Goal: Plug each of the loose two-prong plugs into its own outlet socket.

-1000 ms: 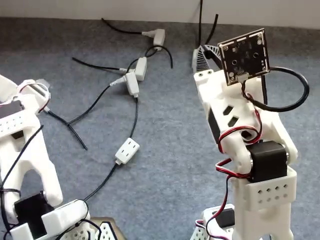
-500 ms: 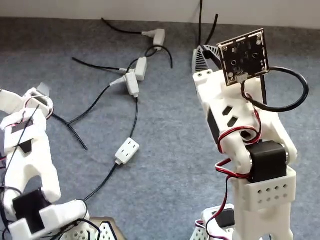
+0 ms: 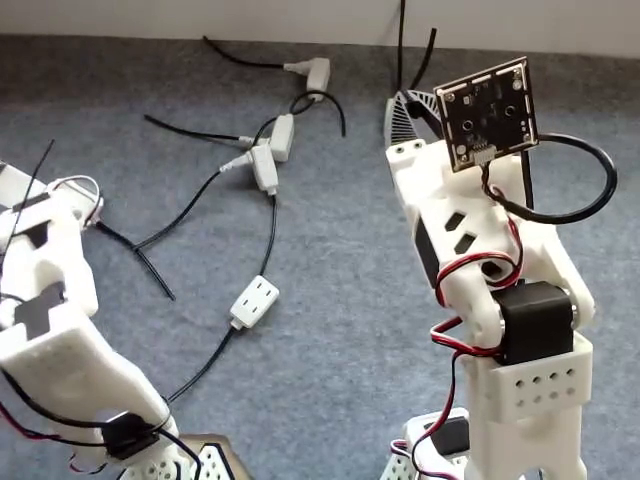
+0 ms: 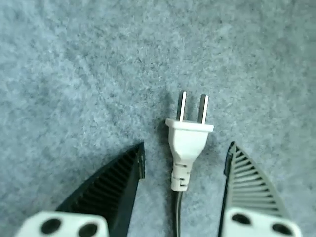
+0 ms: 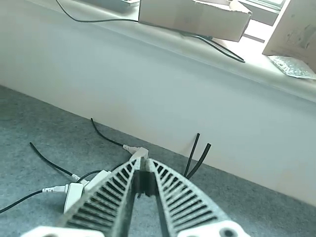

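**Pre-Grasp on a Loose Plug: Left Claw**

The left claw [image 4: 186, 148] stands open, low over the grey counter [image 4: 74, 59]. A white two-prong plug [image 4: 189, 134] lies flat between the claw's fingers and clear of both. Its prongs point away from the claw and its cord runs back toward the wrist. The step in hand appears to be the grasp of this plug.

The next move calls for closing the fingers squarely on the plug body, behind the prongs. The plug then has to be carried to the free outlet socket [image 3: 254, 301] with the prongs lined up to a pair of slots.

The right claw [image 5: 143, 170] is closed on nothing and held raised. White connector bodies [image 5: 84, 190] lie on the counter ahead of it and lower.

Limits of observation:
- The plug's cord is cut off at the frame edge.
- In the high view, the left arm [image 3: 50, 300] covers its claw and the plug.
- Whether the connector bodies are fully seated cannot be told.
- The socket's slot orientation is too small to read.
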### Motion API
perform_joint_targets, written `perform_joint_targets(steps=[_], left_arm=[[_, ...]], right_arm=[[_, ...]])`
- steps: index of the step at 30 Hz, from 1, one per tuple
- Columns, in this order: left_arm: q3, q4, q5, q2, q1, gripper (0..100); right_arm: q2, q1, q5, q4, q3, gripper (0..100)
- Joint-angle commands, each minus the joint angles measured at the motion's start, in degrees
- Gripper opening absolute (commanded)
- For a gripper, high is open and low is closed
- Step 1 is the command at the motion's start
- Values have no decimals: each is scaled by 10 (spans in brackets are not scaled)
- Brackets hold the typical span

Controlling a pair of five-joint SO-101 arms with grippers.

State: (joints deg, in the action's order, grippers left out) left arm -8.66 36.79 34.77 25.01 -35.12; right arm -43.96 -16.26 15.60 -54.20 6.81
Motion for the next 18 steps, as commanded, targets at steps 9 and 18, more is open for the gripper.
perform_joint_targets(steps=[9,18], left_arm=[[249,200,10,149,18,200],[400,345,7,217,24,119]], right_arm=[[-11,-6,4,-3,-2,6],[-11,-6,4,-2,-2,6]])
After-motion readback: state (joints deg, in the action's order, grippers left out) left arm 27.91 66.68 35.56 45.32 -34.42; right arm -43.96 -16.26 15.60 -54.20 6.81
